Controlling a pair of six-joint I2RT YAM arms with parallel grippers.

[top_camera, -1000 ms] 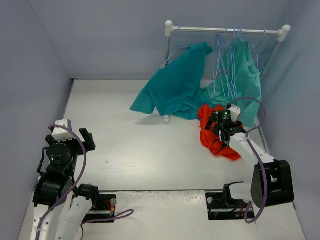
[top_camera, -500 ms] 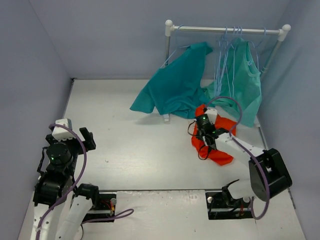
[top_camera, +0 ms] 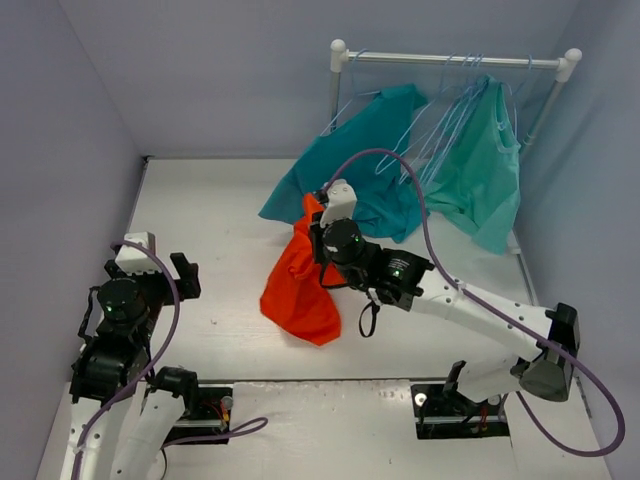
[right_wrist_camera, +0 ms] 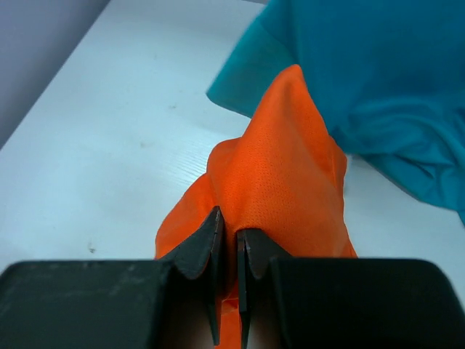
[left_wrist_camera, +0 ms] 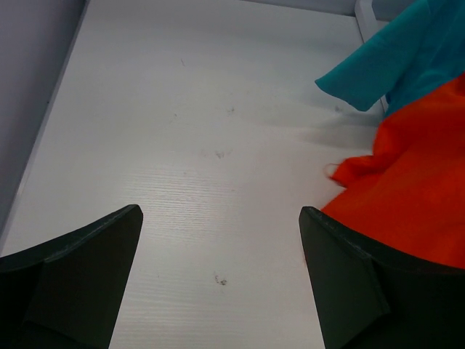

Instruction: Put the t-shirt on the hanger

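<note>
Barely begun. Grips a fold of the t-shirt in the tightly closed right gripper, dangling it bunched above mid-table. Holds the left gripper spread wide, empty. Leaves the hanger on the rail, well apart, not yet threaded through the neck.

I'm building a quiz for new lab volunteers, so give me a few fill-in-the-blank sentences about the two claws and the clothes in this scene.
1. The right claw is shut on a fold of the ___ t-shirt.
2. The left claw is ___ and holds nothing.
3. The pale wire ___ hang from the rail, and none carries the t-shirt.

Missing words: orange; open; hangers.
</note>
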